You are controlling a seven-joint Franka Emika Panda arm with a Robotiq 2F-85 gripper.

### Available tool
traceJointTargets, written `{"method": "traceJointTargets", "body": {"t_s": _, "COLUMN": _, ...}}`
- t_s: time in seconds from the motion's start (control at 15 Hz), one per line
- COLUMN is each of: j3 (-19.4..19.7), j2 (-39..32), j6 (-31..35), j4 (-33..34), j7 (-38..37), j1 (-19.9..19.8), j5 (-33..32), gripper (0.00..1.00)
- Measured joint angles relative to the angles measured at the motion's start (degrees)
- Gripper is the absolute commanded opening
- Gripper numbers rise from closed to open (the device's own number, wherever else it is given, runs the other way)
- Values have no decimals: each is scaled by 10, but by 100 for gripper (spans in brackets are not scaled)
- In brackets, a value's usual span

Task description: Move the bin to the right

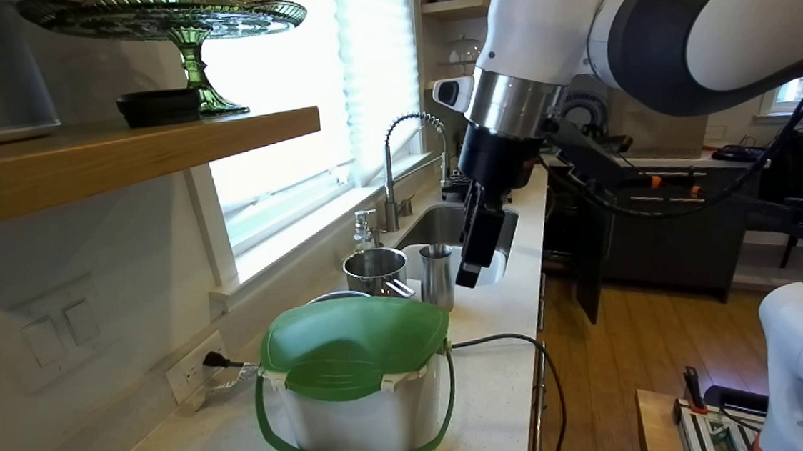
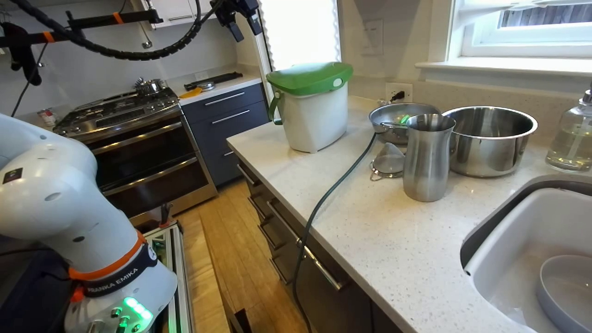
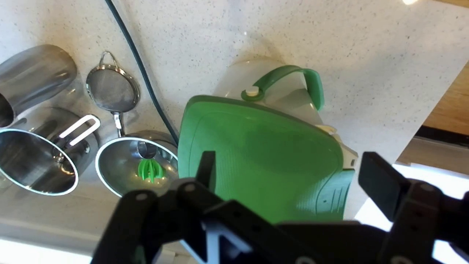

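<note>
The bin (image 1: 367, 422) is cream-white with a green domed lid and a green strap handle hanging down its side. It stands upright on the countertop in both exterior views (image 2: 317, 118). In the wrist view, its lid (image 3: 256, 146) lies below the fingers and its handle points away from them. My gripper (image 1: 473, 273) is open and empty, raised above the bin and apart from it. In an exterior view the gripper (image 2: 246, 33) shows at the top edge, higher than the lid. In the wrist view the two fingertips (image 3: 288, 167) are wide apart, with nothing between them.
Beside the bin stand a metal bowl (image 2: 402, 134), a small strainer (image 2: 388, 159), a tall metal cup (image 2: 428, 162) and a steel pot (image 2: 492, 148). A dark cord (image 2: 340, 182) crosses the counter (image 2: 296, 173) and hangs over its edge. A shelf (image 1: 152, 155) juts out above.
</note>
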State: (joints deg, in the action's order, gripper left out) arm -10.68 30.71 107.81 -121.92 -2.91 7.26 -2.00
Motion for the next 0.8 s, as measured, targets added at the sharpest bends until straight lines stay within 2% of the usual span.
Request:
{"method": "traceJointTargets", "body": {"t_s": 0.4, "j3": -39, "j2": -45, "j6": 26, "j4": 21, "j7": -44, "j1": 5, "j5": -5, "gripper": 100}}
{"method": "traceJointTargets", "body": {"t_s": 0.67, "j3": -55, "j2": -83, "j6": 48, "j4": 22, "j7": -42, "j1": 18, "j5": -10, "gripper": 100}}
{"method": "traceJointTargets", "body": {"t_s": 0.8, "j3": -59, "j2": -102, "j6": 61, "j4": 21, "j7": -31, "j1": 21, "j5": -34, "gripper": 100}}
